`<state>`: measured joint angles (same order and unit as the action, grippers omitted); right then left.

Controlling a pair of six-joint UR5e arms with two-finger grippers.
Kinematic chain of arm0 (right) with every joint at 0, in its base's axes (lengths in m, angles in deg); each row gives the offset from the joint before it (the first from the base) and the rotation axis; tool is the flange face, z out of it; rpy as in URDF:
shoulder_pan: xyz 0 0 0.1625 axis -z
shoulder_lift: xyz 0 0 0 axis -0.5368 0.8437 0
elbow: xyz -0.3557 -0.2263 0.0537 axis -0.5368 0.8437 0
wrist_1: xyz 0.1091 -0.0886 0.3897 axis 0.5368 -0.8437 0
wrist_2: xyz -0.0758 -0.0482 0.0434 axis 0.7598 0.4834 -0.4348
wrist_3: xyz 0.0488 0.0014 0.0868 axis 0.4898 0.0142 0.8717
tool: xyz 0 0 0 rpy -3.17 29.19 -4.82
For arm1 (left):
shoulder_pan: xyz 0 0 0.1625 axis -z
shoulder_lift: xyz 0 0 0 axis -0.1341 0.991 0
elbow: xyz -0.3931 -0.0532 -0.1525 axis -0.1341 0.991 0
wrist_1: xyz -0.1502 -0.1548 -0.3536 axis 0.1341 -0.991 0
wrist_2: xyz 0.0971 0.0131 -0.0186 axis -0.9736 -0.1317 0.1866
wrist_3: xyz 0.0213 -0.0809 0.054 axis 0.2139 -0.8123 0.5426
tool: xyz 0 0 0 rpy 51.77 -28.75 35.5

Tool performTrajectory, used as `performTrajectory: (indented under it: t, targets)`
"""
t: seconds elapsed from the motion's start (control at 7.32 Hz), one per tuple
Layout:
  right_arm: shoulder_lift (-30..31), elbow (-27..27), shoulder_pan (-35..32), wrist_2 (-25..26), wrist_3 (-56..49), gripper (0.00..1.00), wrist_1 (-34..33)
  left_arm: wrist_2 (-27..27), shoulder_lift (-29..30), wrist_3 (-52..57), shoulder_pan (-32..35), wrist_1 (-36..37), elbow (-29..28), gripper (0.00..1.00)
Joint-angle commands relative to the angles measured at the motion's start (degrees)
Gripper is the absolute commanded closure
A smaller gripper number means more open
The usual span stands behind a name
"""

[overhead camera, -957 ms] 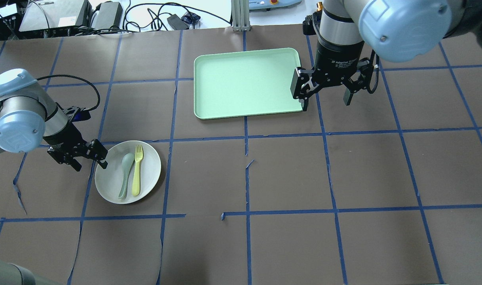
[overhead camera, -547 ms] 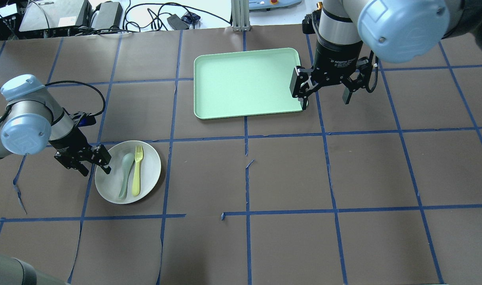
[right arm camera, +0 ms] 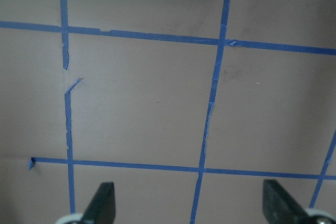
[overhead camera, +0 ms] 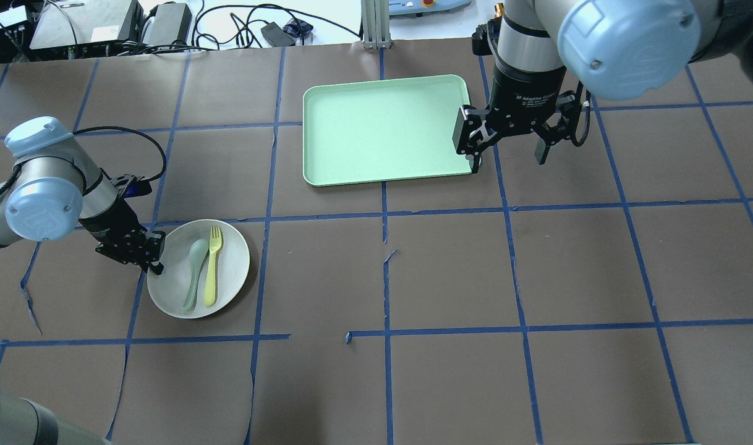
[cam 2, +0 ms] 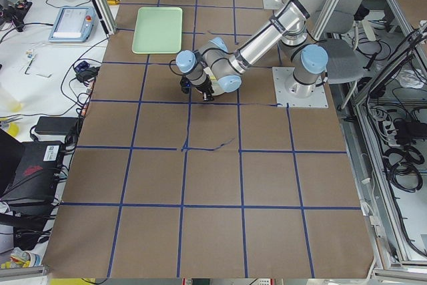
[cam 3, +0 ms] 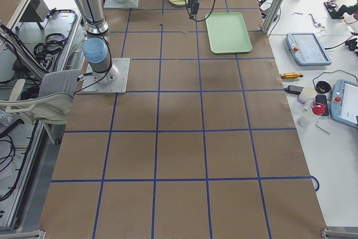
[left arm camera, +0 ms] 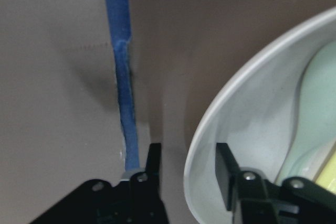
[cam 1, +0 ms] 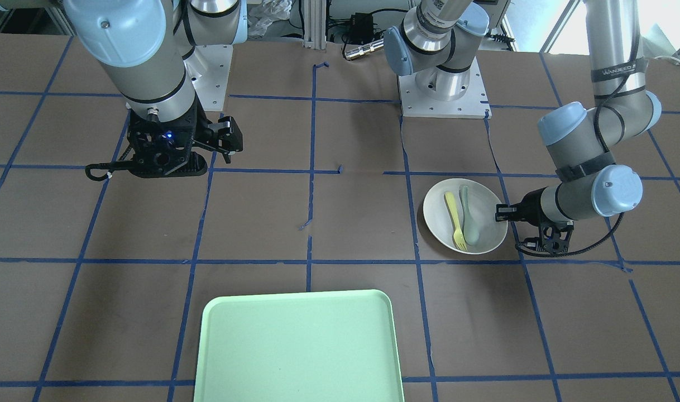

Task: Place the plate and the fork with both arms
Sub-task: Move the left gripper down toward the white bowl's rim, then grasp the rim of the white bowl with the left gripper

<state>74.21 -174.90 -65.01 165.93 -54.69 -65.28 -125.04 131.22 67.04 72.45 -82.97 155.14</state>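
The off-white plate [overhead camera: 231, 281] lies on the table at the left, with the pale yellow fork [overhead camera: 211, 272] and a grey-green spoon [overhead camera: 194, 272] in it. My left gripper [overhead camera: 154, 262] is at the plate's left rim, low by the table. In the left wrist view [left arm camera: 186, 158] one finger [left arm camera: 152, 166] is outside the rim and one inside, the jaws drawn close around the plate [left arm camera: 252, 129]. In the front view it [cam 1: 502, 215] meets the plate [cam 1: 437, 215] beside the spoon. My right gripper [overhead camera: 507, 159] hangs open and empty off the tray's right edge.
The pale green tray [overhead camera: 382, 130] lies at the far middle of the table, near the front in the front view [cam 1: 298, 346]. Blue tape lines cross the brown table cover. Cables and boxes lie beyond the far edge.
My left gripper moved down onto the plate's rim and its jaws narrowed around it. The plate shifted very slightly. The right arm barely moved.
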Motion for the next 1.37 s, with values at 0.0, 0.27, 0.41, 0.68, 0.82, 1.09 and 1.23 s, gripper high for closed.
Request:
performTrajectory:
  t: [0.0,0.27,0.41,0.68,0.82,1.09,1.23]
  targets:
    - [0.00,0.04,0.00,0.07,0.00,0.00,-0.10,0.11,0.03,0.42,0.03,-0.01,-1.31,1.00]
    - [0.00,0.04,0.00,0.07,0.00,0.00,-0.10,4.12,-0.58,0.34,-0.06,-2.37,-4.64,1.00]
    - [0.00,0.04,0.00,0.07,0.00,0.00,-0.10,5.11,-0.68,0.34,-0.06,-5.86,-7.18,1.00]
    - [0.00,-0.04,0.00,0.07,0.00,0.00,-0.10,8.98,-0.24,0.25,-0.50,-12.47,-12.28,1.00]
    - [0.00,-0.04,0.00,0.07,0.00,0.00,-0.01,10.56,-0.24,0.25,-0.50,-13.27,-13.35,1.00]
    - [0.00,0.04,0.00,0.15,0.00,0.00,-0.10,15.82,0.37,-0.45,2.38,-13.28,-16.76,1.00]
    - [0.00,0.04,0.00,0.07,-0.09,0.00,-0.10,18.02,0.73,-1.24,5.88,-13.11,-18.87,1.00]
